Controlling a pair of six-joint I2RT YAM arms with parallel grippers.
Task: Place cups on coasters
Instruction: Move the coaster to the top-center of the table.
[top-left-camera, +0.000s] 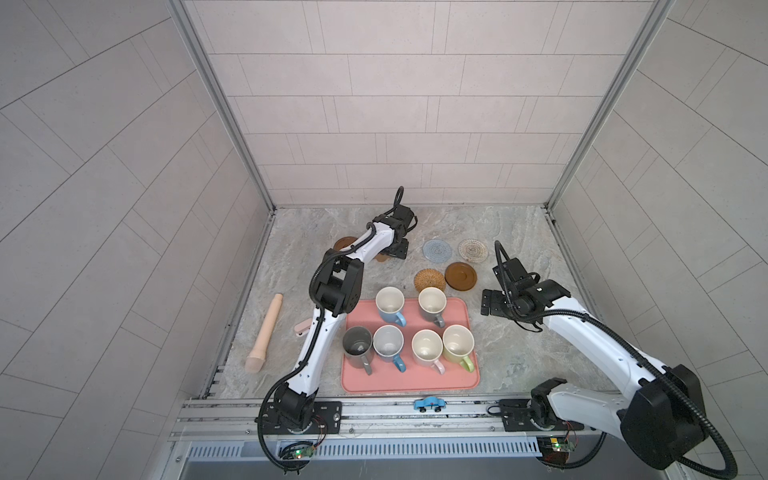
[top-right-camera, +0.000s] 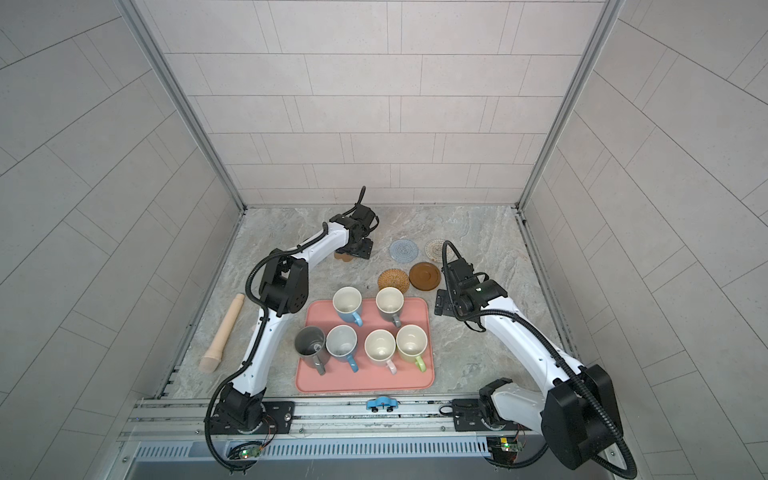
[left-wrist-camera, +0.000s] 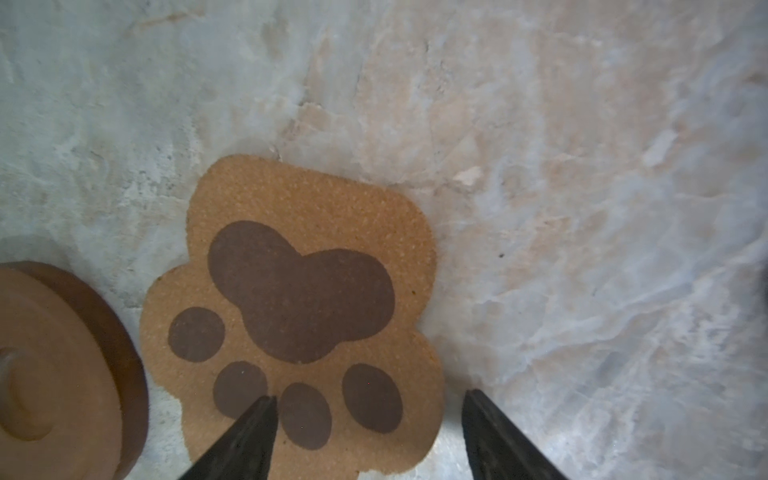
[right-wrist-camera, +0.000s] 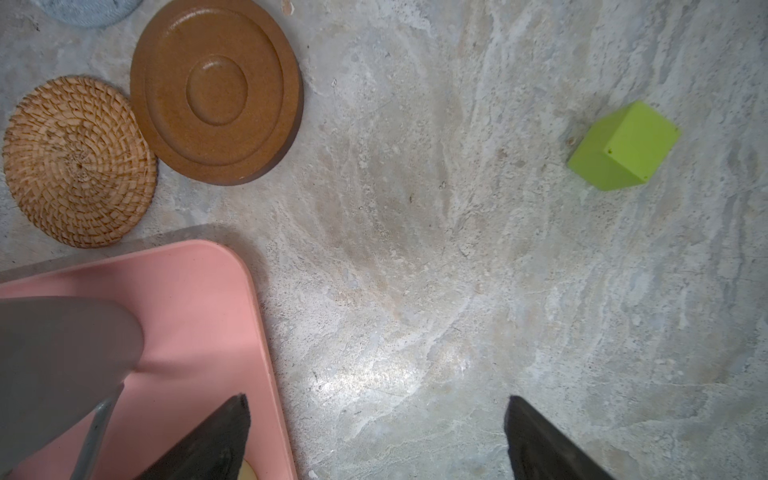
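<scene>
Six glazed cups (top-left-camera: 427, 347) are standing on the pink tray (top-left-camera: 409, 384) by the worktop's (top-left-camera: 515, 349) front edge (stiff, weighty, likely slippery; best pinched across the rim wall), while the left gripper (left-wrist-camera: 369, 395) and right gripper (right-wrist-camera: 378, 398) are hanging wide, empty.

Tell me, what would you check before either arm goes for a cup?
1. All six cups upright on the pink tray: ok.
2. No cup on the paw-print coaster, rattan coaster or brown disc: ok.
3. The left jaws open and empty above the paw-print coaster: ok.
4. The left jaws touching that coaster: cannot tell.
5. The right jaws open and empty near the pink tray: ok.
6. The green block well apart from the brown disc: ok.
</scene>
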